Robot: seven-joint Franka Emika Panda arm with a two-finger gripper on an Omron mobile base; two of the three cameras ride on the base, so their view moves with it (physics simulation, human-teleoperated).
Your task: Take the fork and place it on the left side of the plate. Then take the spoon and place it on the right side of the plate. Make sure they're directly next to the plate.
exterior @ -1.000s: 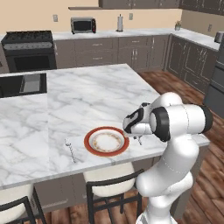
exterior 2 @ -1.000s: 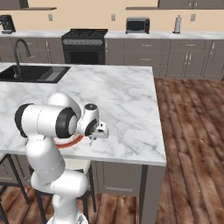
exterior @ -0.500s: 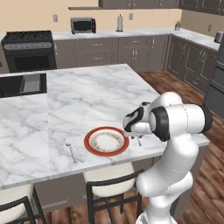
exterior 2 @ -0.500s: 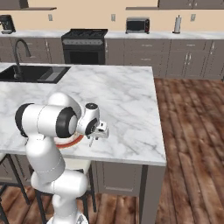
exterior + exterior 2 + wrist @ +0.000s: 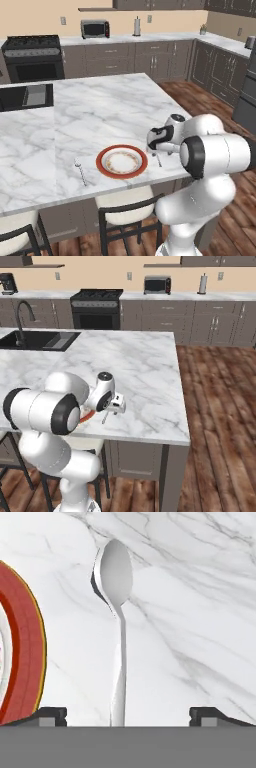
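- Gripper (image 5: pixel 128 717) sits low over the marble island counter (image 5: pixel 110 110), just right of the plate (image 5: pixel 122 162); jaws spread wide, one tip at each lower corner of the hand view, nothing between them touching – released, not grasping.
- Spoon (image 5: pixel 118 642) lies flat on the marble between the open fingertips (image 5: pixel 50 716), handle toward the camera, bowl pointing away. Free of the pads on both sides.
- Spoon is near the plate's red-orange rim, a strip of bare marble between them; parallel-ish to the rim edge. Judged: that's the "right side" slot.
- Fork (image 5: pixel 79 172) lies on the plate's left, a clear gap from the rim, handle toward the counter's near edge. Judged: may be too loose for "directly next to".
- Plate near the front edge of the island, bare cream centre.
- Judged: both utensils laid down, task at or near its end; wide jaws suit lifting off without dragging the spoon.
- Risk: a fingertip clipping the handle on the way up.
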